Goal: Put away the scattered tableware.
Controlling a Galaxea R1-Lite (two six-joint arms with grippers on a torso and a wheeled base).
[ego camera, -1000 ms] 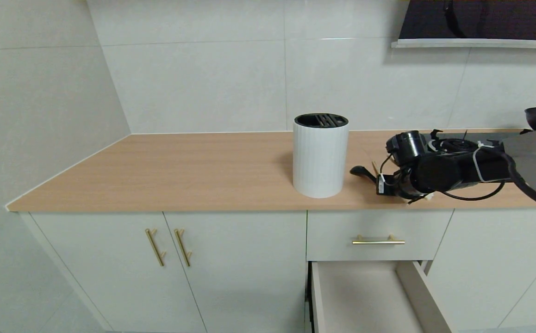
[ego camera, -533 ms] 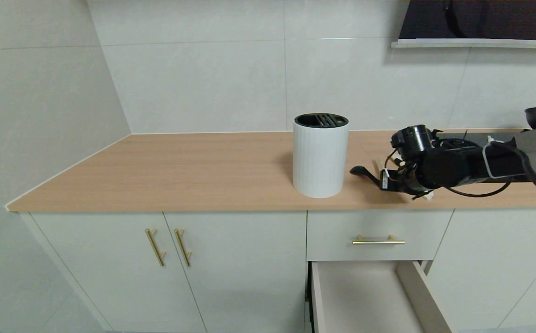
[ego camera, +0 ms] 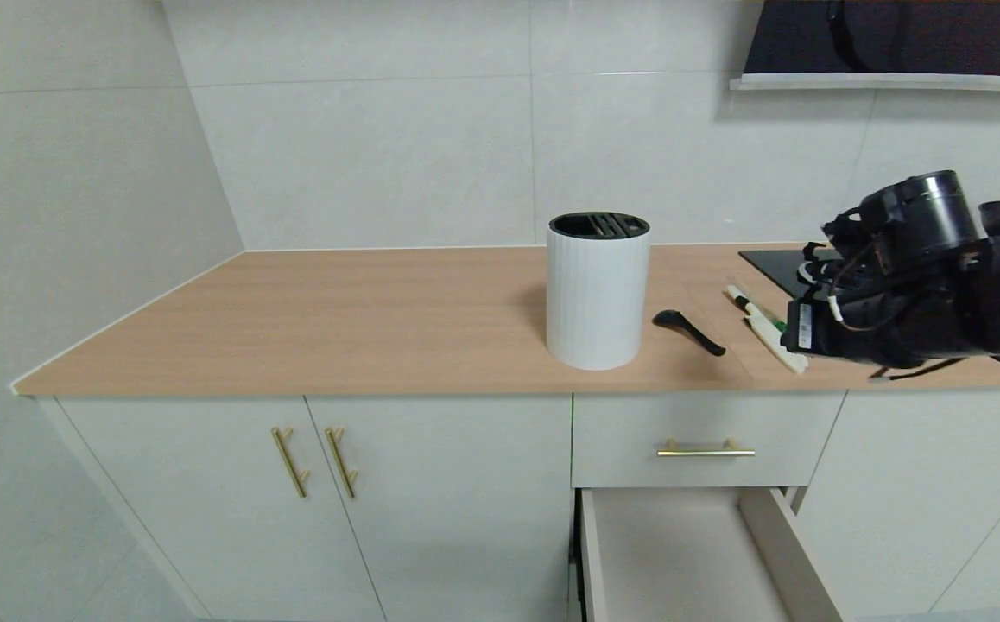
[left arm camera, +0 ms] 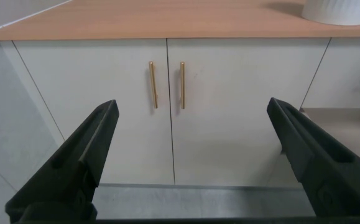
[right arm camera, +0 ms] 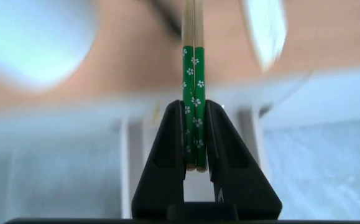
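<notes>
A white-tiled kitchen wall is seen behind a long wooden bench (ego camera: 336, 320), which is set on white cabinets. A pair of chopsticks (right arm camera: 194, 87) with green, flower-printed ends is pinched by those ends between the fingers of the right gripper (right arm camera: 194, 111), which are pressed against it from both sides. The pair is held above the right part of the bench, near its front edge, with the plain wooden tips pointed away from the wrist. Just beside that gripper a long white utensil (ego camera: 783, 347) is laid flat on the bench. A black spoon (ego camera: 688, 331) is laid a little further left, apart from it. Left of the spoon a white cylindrical utensil holder (ego camera: 597, 298) with a black slotted top is stood upright. A black hob (ego camera: 775, 262) is set into the bench at the right, towards the wall. Under the bench an open drawer (ego camera: 593, 553) is seen. The left gripper (left arm camera: 192, 109) is held low before the cabinet doors (left arm camera: 229, 112) with gold handles, its fingers spread wide.
</notes>
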